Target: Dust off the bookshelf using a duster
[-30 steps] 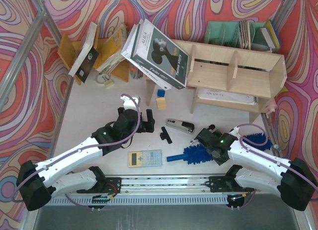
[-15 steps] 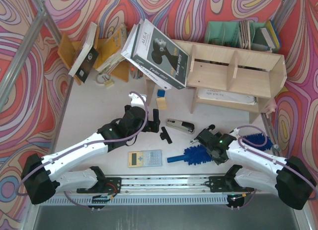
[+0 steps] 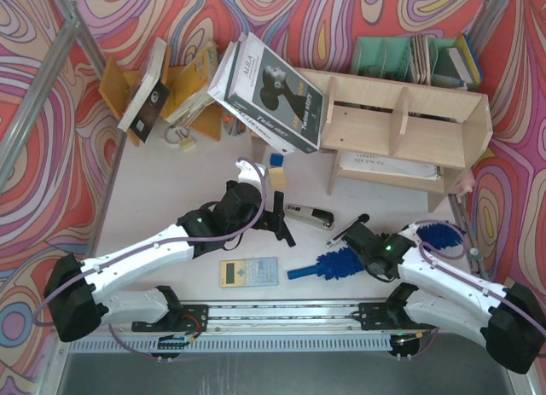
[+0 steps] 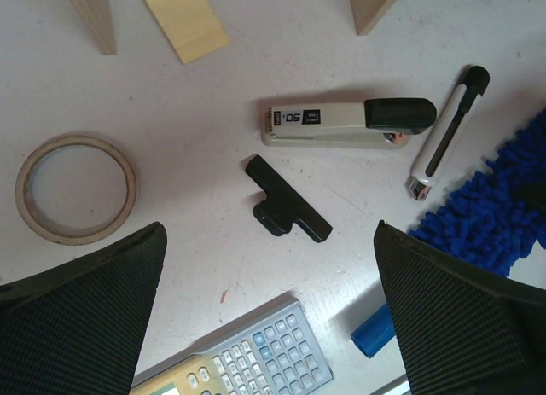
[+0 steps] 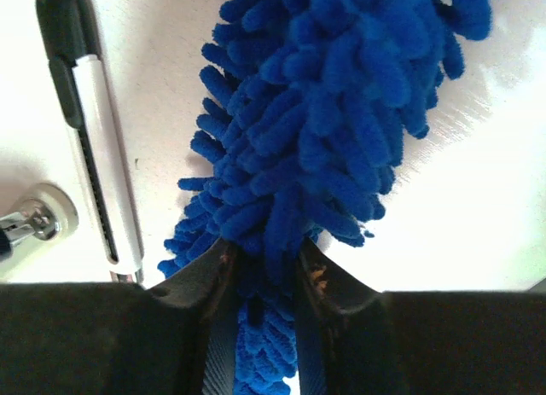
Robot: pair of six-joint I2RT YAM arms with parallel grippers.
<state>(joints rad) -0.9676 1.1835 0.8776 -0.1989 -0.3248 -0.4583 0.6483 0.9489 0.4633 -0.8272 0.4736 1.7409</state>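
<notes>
The bookshelf (image 3: 401, 130) stands at the far right corner of the tabletop (image 3: 162, 216). 1 big black-and-white book (image 3: 271, 90) leans over its left end, and I judge that a careless sweep there could tip the book down.

The duster (image 3: 339, 263) lies by the near edge, right of centre, with its handle pointing left. The right claw (image 3: 368, 252) is clamped on its fluffy middle, not on the handle. The right wrist view shows both fingers (image 5: 192, 293) pinching soft pile. That is the main risk: fluff compresses, so the duster may twist, droop or slide out when lifted, and its long ends could drag.

The left claw (image 3: 277, 223) hangs over the middle of the tabletop with its fingers wide apart, holding nothing.

The stapler (image 3: 309, 216) and a slim white-and-black tool (image 3: 348, 229) lie just beside the fluff and could be swept along.
</notes>
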